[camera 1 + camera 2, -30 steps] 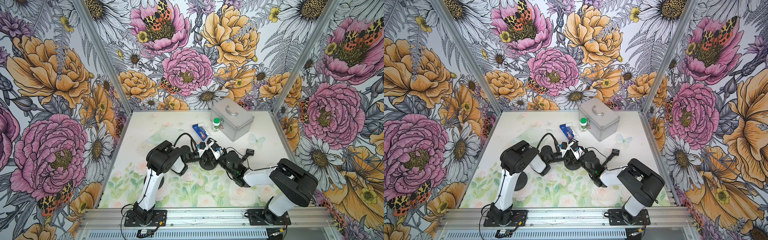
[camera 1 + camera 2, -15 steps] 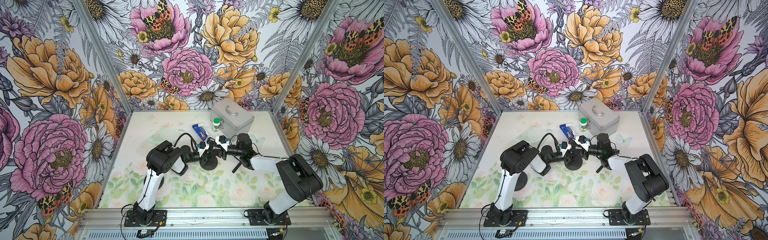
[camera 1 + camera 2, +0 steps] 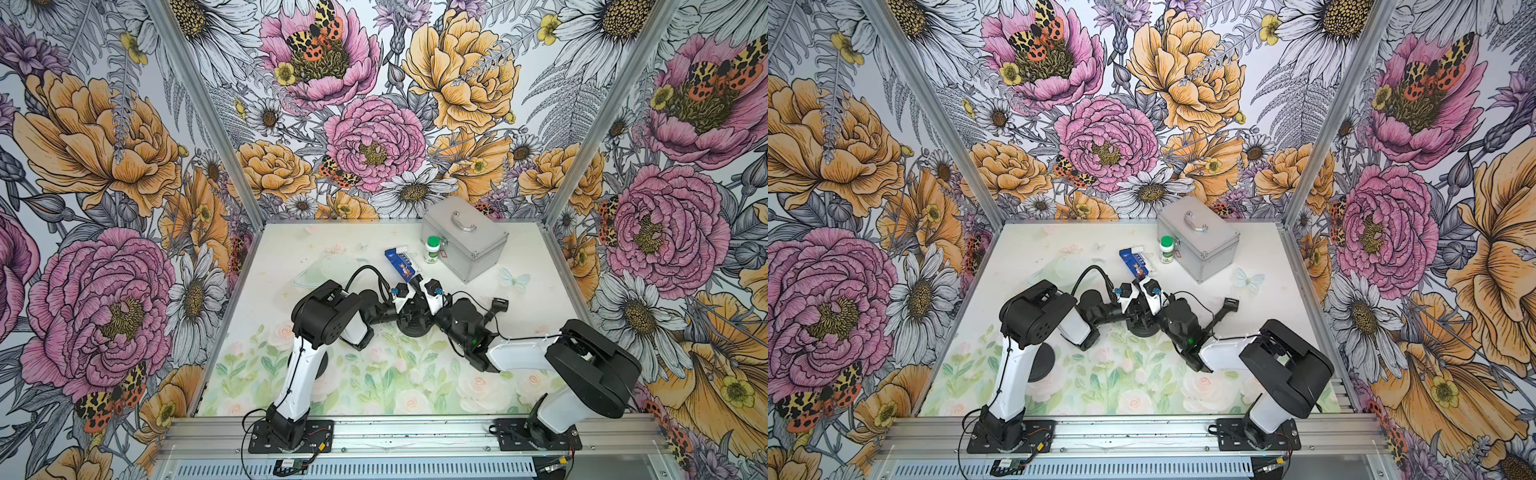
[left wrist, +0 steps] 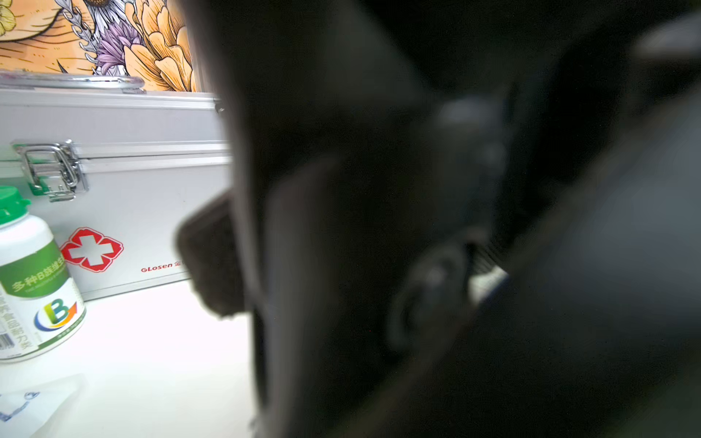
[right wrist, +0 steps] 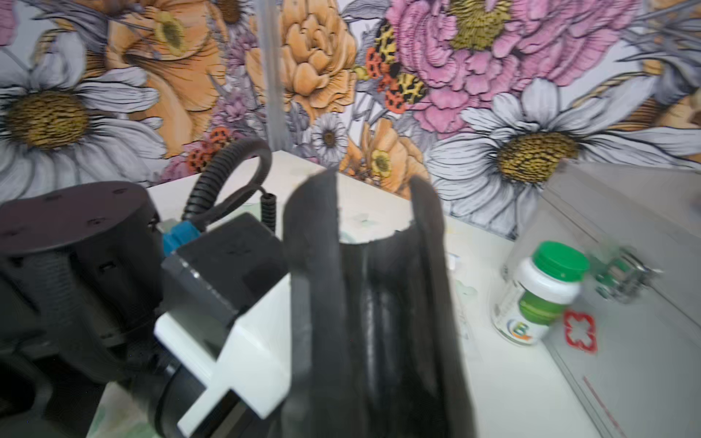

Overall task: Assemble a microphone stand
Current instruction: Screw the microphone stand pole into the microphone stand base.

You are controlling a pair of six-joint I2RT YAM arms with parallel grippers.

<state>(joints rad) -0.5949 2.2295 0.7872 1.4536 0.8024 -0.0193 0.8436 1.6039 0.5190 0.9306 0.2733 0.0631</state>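
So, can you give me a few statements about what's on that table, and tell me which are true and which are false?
The silver case is shut: true.
The bottle has a red cap: false, its cap is green.
The bottle stands upright in front of the case: true.
The blue box sits on top of the case: false, it lies on the table, beside the bottle.
A round black base sits near the middle of the table: true.

Floral-print table (image 3: 299,257) with silver case (image 3: 465,239), green-capped bottle (image 3: 432,249) (just beside it), blue carton (image 3: 401,266), round black base (image 3: 415,331).
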